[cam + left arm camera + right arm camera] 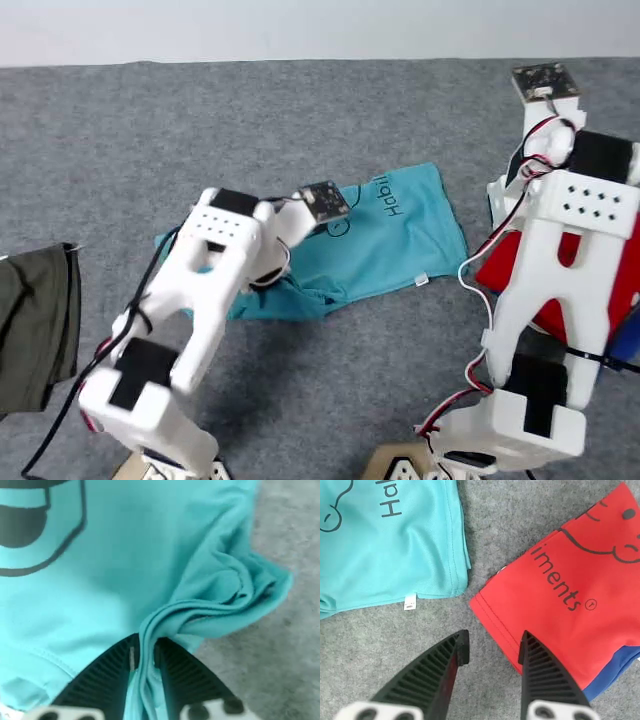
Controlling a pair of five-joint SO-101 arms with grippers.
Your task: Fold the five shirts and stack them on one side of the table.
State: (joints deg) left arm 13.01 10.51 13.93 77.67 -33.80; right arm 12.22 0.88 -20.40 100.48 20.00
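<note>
A teal shirt with dark print lies partly folded in the middle of the grey table. My left gripper is shut on a bunched fold of the teal shirt near its front left edge. A red shirt with dark print lies at the right, on top of a blue shirt whose edge peeks out. My right gripper hovers open over bare table beside the red shirt's corner, close to the teal shirt. In the high view the right arm covers most of the red shirt.
A dark olive shirt lies at the table's left edge. The grey felt table has bare room at the back and in front between the two arms. A small white label sticks out of the teal shirt's hem.
</note>
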